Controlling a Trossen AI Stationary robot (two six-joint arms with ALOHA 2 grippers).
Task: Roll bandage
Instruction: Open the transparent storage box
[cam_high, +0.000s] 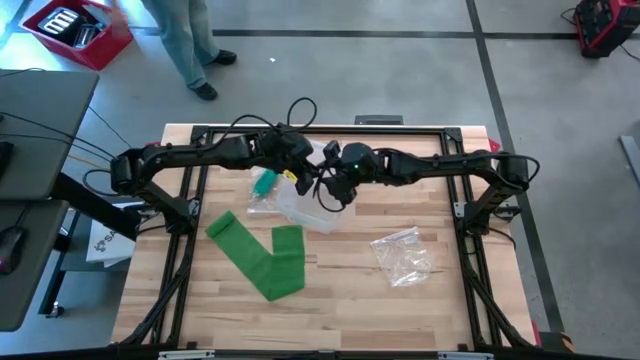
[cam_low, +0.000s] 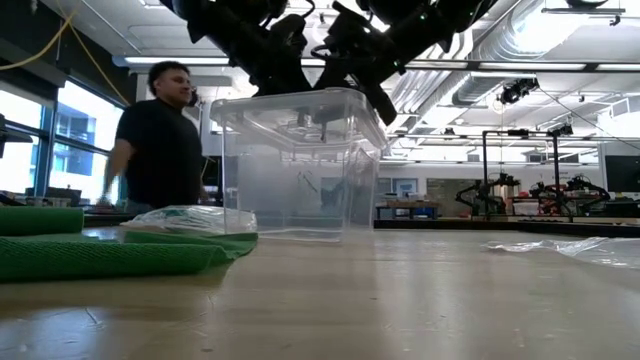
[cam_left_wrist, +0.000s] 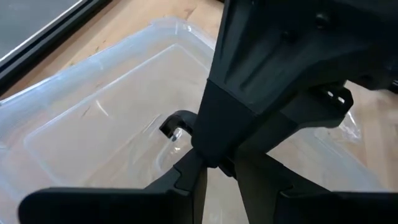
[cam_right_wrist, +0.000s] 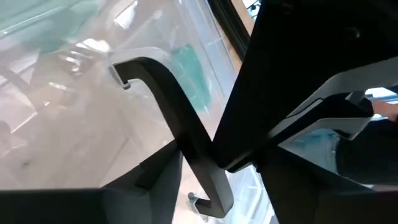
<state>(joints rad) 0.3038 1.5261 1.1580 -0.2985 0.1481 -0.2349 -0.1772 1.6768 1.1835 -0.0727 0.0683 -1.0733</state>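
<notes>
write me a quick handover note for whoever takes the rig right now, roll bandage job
Left claw: over the clear plastic bin at the table's back centre; nearly shut.
Right claw: beside it over the same bin, fingers apart, nothing seen held.
Green bandage: lies flat and folded in a V on the wooden table, in front of the bin, touched by neither claw.
Crumpled clear plastic bag: on the table's right half.
A person stands beyond the table.
Done: no rolling visible.
Left: pick up the bandage and roll it.
</notes>
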